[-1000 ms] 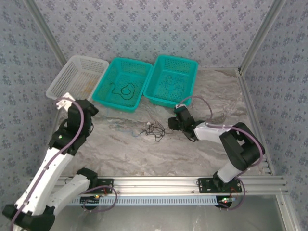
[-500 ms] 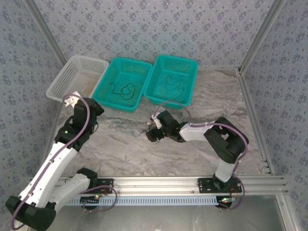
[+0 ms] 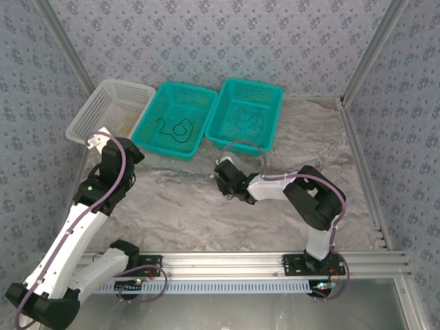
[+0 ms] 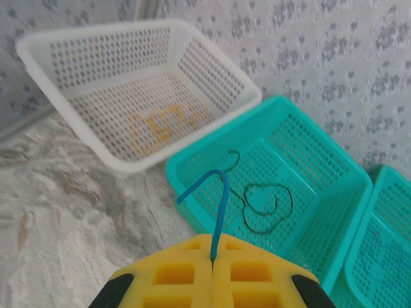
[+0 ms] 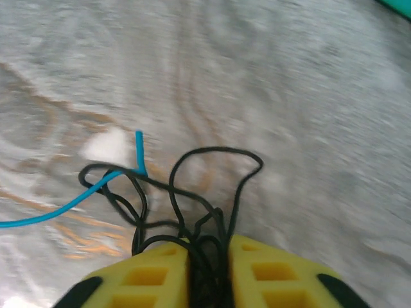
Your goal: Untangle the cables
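My left gripper is shut on a thin blue cable, whose free end curls up ahead of the yellow fingers. In the top view this gripper hangs beside the white basket. My right gripper is shut on a bunch of black cable loops just above the marbled table. A blue strand crosses those loops and runs off to the left. Seen from above, the right gripper is low at the table's middle, covering the tangle.
The white basket holds an orange-yellow cable. The middle teal basket holds a black cable. The right teal basket holds a blue cable. Patterned walls and metal posts close in three sides.
The right gripper slid left to the tangle on the table and shut on it. The left arm stayed beside the white basket, still shut.
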